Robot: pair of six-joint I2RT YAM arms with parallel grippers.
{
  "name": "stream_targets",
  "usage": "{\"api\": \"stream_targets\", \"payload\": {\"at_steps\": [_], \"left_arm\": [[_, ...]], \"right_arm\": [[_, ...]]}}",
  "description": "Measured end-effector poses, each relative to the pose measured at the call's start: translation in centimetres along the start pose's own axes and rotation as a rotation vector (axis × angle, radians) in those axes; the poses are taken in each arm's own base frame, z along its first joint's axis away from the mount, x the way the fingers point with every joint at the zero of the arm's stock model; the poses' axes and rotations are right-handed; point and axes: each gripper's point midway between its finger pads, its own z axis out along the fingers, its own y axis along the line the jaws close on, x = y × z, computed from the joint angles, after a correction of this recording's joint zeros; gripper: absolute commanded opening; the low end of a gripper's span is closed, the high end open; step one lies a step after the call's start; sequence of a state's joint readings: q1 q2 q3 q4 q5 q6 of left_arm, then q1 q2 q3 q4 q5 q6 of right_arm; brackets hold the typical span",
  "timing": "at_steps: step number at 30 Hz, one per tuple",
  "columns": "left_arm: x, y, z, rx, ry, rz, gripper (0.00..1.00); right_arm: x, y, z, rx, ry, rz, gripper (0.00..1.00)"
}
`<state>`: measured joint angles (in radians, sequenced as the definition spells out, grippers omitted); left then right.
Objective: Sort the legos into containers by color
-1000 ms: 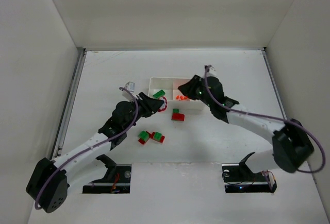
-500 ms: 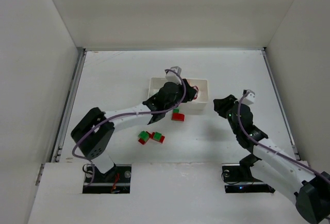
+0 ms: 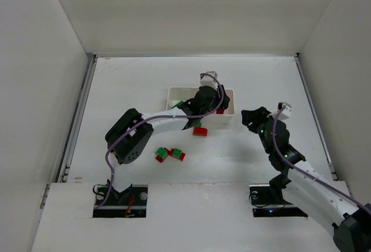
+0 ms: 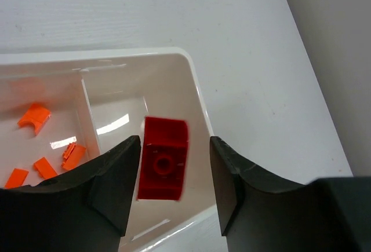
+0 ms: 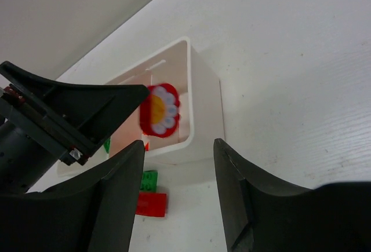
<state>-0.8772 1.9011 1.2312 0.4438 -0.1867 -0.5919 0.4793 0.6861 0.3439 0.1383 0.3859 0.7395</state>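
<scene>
My left gripper (image 4: 175,143) is open over the right compartment of the white tray (image 4: 192,73). A red brick (image 4: 164,165) hangs blurred between its fingers, touching neither. The same brick shows red in the top view (image 3: 219,111) and blurred in the right wrist view (image 5: 159,108). Tiny orange pieces (image 4: 35,116) lie in the middle compartment. A green brick (image 3: 178,105) lies in the left compartment. My right gripper (image 3: 250,117) is open and empty, right of the tray (image 3: 229,95).
A joined green and red brick (image 3: 200,129) lies just in front of the tray; it also shows in the right wrist view (image 5: 149,193). A cluster of green and red bricks (image 3: 170,154) lies nearer the arm bases. White walls enclose the table.
My left gripper swung right from the tray's left end to its right end with the red brick, then opened and let it go. My right gripper drew back from the tray to the right.
</scene>
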Motion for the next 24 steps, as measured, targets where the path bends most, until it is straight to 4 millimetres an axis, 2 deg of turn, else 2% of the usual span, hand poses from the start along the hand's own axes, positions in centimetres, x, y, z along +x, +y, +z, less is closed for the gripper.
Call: {"api": "stream_targets", "payload": {"at_steps": [3, 6, 8, 10, 12, 16, 18, 20, 24], "left_arm": [[-0.3, -0.1, 0.0, 0.002, -0.007, 0.006, 0.58], [-0.7, -0.1, -0.3, 0.004, -0.014, 0.008, 0.58], [-1.1, 0.1, -1.5, 0.005, -0.018, 0.009, 0.55], [-1.7, 0.4, -3.3, 0.007, -0.027, 0.006, 0.51], [-2.7, 0.7, -5.6, 0.013, -0.049, -0.002, 0.49], [-4.6, 1.4, -10.2, 0.031, -0.109, -0.028, 0.48], [-4.9, 2.1, -12.0, 0.034, -0.130, -0.043, 0.48], [-4.6, 3.2, -13.5, 0.024, -0.138, -0.058, 0.48], [-3.0, 6.3, -15.4, -0.024, -0.119, -0.079, 0.48]], "right_arm": [[0.6, -0.1, 0.1, 0.001, 0.020, -0.023, 0.53], [2.1, 0.4, 0.1, -0.022, 0.068, -0.059, 0.42], [3.6, 1.1, 0.1, -0.054, 0.120, -0.092, 0.36], [5.6, 2.0, -0.1, -0.096, 0.186, -0.129, 0.36], [7.9, 3.1, -0.3, -0.144, 0.268, -0.177, 0.42], [13.1, 5.9, -0.8, -0.242, 0.442, -0.314, 0.67], [15.3, 6.8, -1.0, -0.277, 0.501, -0.388, 0.75], [16.6, 7.1, -0.9, -0.287, 0.532, -0.444, 0.79], [17.6, 6.4, 0.0, -0.264, 0.545, -0.512, 0.85]]}}
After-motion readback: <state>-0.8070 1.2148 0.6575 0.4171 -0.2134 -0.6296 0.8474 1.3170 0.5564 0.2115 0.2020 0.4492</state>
